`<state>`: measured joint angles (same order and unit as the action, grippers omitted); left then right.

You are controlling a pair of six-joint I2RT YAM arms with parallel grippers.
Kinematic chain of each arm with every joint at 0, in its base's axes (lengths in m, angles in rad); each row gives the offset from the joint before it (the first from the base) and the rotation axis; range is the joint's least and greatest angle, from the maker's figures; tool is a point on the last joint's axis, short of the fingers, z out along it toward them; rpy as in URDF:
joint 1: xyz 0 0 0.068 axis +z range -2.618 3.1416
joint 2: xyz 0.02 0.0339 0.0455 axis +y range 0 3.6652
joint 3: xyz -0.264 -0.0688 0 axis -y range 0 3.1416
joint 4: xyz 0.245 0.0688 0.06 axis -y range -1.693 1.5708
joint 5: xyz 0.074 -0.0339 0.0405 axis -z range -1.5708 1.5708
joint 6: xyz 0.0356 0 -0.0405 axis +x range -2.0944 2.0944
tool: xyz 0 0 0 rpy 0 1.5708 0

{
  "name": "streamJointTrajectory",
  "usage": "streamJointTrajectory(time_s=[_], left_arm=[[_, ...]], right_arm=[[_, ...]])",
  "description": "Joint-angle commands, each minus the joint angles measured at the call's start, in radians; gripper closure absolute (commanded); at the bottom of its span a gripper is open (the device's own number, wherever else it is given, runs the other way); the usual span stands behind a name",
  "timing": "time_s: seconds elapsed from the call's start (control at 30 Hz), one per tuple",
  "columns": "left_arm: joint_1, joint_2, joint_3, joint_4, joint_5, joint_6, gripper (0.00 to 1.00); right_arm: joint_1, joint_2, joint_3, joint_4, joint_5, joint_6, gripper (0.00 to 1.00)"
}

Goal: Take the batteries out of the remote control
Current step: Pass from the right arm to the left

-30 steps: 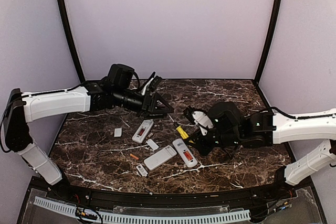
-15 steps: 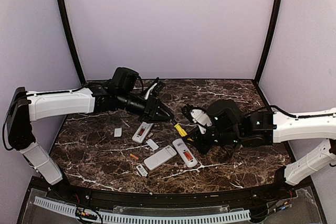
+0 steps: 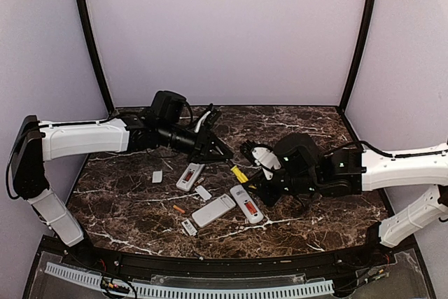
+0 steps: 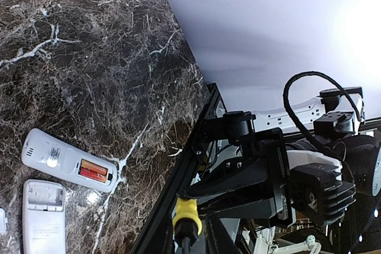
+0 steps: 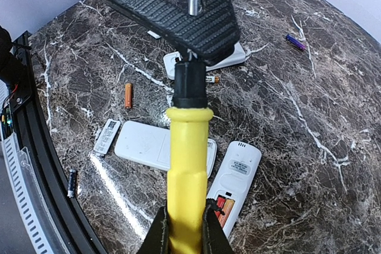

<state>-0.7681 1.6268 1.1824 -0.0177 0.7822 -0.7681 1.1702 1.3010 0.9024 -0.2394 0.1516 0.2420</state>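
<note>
The right hand (image 5: 183,230) is closed on the grip of a yellow-handled screwdriver (image 5: 187,147), holding it above the surface (image 3: 315,232) with the blade pointing away towards the left arm. The left hand (image 5: 201,43) meets it there. Its two ribbed black fingers (image 5: 149,13) pinch in on the bare metal shaft just past the black collar, and from the right wrist view they look about to clamp on it. Only the right hand grips the tool as yet, up off the remotes. I read this as a handover or a re-grip of the screwdriver, though which hand is to keep it cannot be told.

The batteries (image 5: 221,209) sit, orange and red, in the open compartment of a white remote (image 5: 238,168) lying just below the tool, cover off. A second remote (image 3: 190,174), nearer the left arm, also shows red in its open bay. One loose orange battery (image 5: 127,95) lies on the bare marble near a larger remote (image 5: 149,147) with its plain side up, so the unloading looks begun but far from done.

Once both hold it, one hand must let go cleanly without pulling the tool askew. The keeper then needs to tilt the blade down into the compartment, get under one end of a cell and lever it out, while the light remote is kept from sliding.
</note>
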Motion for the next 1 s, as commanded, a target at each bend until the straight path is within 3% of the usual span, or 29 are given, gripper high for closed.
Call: streamJointTrajectory(time_s=[0.0,0.47,0.5,0.63,0.73,0.87,0.97], left_arm=[[-0.003,-0.011,-0.018,0.015,0.008,-0.009,0.84],[-0.002,-0.059,-0.034,-0.013,-0.031,-0.006,1.0],[-0.001,-0.073,-0.038,-0.018,-0.04,-0.002,1.0],[0.006,-0.124,-0.061,-0.004,-0.112,-0.018,1.0],[0.024,-0.159,-0.09,0.105,-0.175,-0.059,1.0],[0.042,-0.209,-0.114,0.214,-0.292,-0.087,1.0],[0.044,-0.252,-0.151,0.285,-0.36,-0.095,1.0]], right_arm=[[0.011,0.011,0.013,0.035,0.017,-0.012,1.0],[0.011,0.02,0.026,0.036,0.077,0.005,1.0],[0.012,0.017,0.023,0.041,0.08,0.011,0.95],[0.011,-0.021,-0.008,0.117,0.082,0.043,0.47],[0.008,-0.068,-0.04,0.201,0.089,0.114,0.23],[-0.052,-0.103,-0.158,0.435,0.046,0.246,0.06],[-0.173,-0.088,-0.182,0.582,-0.127,0.338,0.04]])
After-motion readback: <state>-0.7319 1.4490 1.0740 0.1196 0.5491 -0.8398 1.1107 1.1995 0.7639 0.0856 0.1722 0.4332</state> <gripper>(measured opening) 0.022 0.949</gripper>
